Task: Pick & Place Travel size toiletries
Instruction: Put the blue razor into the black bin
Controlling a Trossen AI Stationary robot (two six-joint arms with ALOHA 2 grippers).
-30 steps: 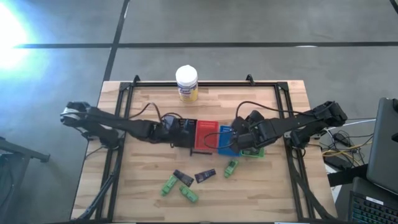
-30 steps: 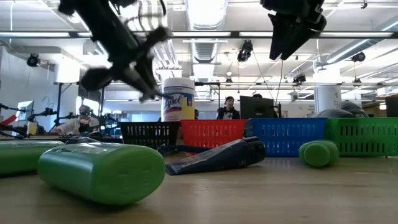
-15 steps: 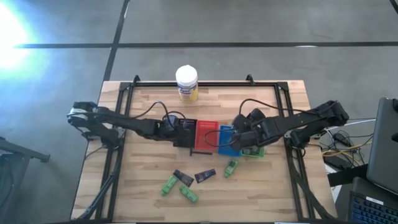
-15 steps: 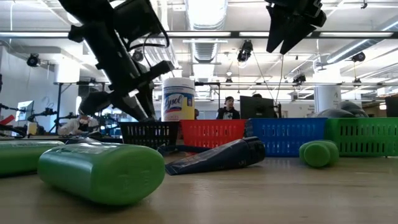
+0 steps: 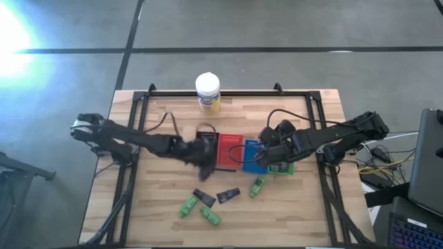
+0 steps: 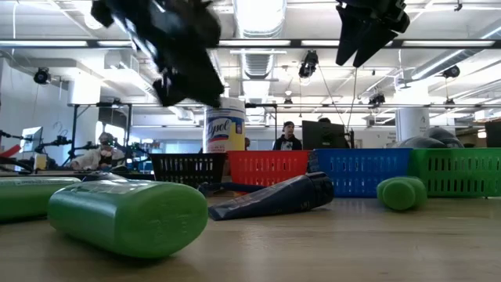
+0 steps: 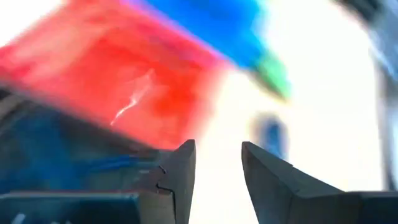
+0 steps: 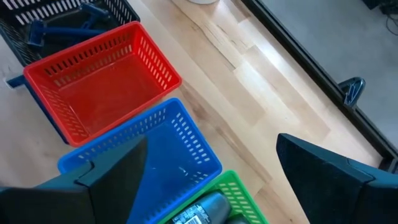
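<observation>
Toiletries: green tubes [image 5: 188, 205], light, slick, likely squashy; best pinched mid-body. Left gripper [image 7: 214, 171] fingers parted, empty. Right gripper [image 8: 211, 168] spread wide, empty.

Low view: green tube [image 6: 129, 217] lies near left, dark packet [image 6: 274, 197] mid-table, black, red, blue, green trays [image 6: 329, 172] rowed behind, both grippers overhead.
</observation>
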